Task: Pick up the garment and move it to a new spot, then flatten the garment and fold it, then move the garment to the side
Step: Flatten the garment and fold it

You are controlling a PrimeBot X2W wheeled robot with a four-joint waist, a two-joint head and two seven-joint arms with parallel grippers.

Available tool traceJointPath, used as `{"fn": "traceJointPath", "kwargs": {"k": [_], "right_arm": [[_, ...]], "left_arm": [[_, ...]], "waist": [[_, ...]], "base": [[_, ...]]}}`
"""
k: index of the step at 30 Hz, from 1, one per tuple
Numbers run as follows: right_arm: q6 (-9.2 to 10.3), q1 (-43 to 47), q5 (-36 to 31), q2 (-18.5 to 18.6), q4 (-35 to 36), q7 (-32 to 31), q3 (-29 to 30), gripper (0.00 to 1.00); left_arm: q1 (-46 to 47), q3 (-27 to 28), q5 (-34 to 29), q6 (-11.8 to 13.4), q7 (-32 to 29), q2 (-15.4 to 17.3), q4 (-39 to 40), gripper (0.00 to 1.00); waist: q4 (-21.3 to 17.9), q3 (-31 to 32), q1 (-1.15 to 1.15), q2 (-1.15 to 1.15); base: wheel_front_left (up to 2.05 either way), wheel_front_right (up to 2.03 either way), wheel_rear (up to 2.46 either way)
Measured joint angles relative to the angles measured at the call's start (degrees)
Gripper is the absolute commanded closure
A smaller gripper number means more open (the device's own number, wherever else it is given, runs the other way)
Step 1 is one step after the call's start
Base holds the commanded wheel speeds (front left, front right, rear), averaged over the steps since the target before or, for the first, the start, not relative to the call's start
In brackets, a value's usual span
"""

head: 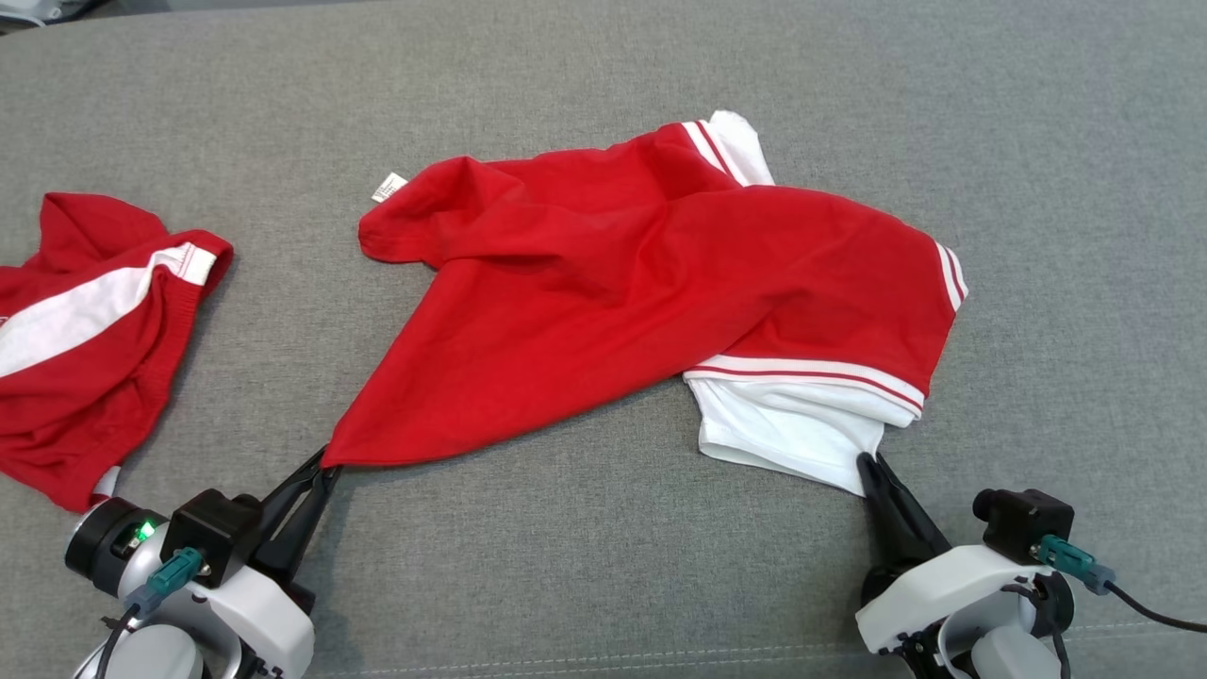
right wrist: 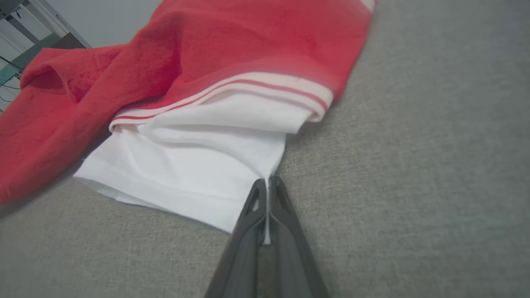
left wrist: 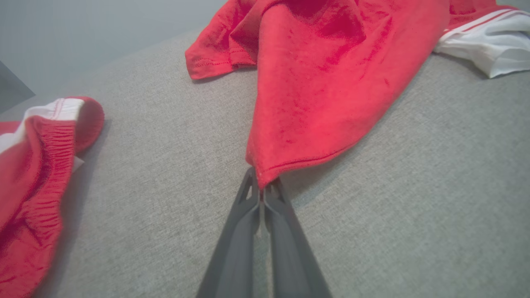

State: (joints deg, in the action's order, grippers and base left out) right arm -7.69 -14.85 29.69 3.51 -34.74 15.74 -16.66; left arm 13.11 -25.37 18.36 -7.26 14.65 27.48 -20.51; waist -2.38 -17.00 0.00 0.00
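Down at the near edge, the left gripper has its two dark fingers pressed together on the pointed red corner of the garment. The left wrist view shows the hem tucked right between the tips. Over on the other side, the right gripper is likewise closed, pinching the lower corner of the white panel, with a sliver of white cloth caught between its fingers in the right wrist view.

The garment itself, a red top with white striped trim, lies in the middle of the grey fabric surface, rumpled and twisted. One red fold is bunched toward the far left beside a small white label, and a white piece pokes out at the far edge. A second red-and-white piece, the shorts, sits well apart at the left.

By my reckoning the work is early on. Both near corners are secured, which looks like the setup for lifting or pulling the cloth taut, but nothing is flat yet. Smoothing it out, folding it and setting it aside all remain — whether this is already its new spot I can't say.
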Motion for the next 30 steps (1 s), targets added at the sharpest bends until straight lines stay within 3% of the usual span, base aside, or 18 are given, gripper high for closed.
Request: {"fn": "traceJointPath", "kwargs": {"k": [4,14,20,23,30], "right_arm": [[-0.05,0.1,0.2,-0.6,1.3,-0.6,2.2,1.00],[0.04,-2.6,5.4,-0.9,17.2,-2.2,8.1,1.00],[0.27,-13.9,6.0,-0.8,20.6,-4.7,13.3,1.00],[0.27,-21.5,5.4,-0.6,21.0,-5.8,17.9,1.00],[0.27,-24.6,5.5,-0.5,22.7,-7.8,22.5,1.00]], "left_arm": [[0.0,0.3,1.2,0.0,0.0,-1.2,-0.2,1.00],[4.4,2.9,3.6,0.0,0.0,-0.6,2.8,1.00],[12.6,2.2,6.6,0.0,0.0,2.9,0.5,1.00],[19.9,-1.9,9.3,-0.2,0.0,6.4,-2.8,1.00],[25.0,-5.2,15.2,-0.3,0.0,9.7,-3.7,1.00]], "waist": [[0.2,1.1,0.00,0.00],[0.7,5.5,0.00,0.00],[0.6,8.6,0.00,0.00],[0.6,10.9,0.00,0.00],[1.6,14.0,0.00,0.00]], "base": [[0.00,0.00,0.00],[0.00,0.00,0.00],[0.00,0.00,0.00],[0.00,0.00,0.00],[0.00,0.00,0.00]]}}
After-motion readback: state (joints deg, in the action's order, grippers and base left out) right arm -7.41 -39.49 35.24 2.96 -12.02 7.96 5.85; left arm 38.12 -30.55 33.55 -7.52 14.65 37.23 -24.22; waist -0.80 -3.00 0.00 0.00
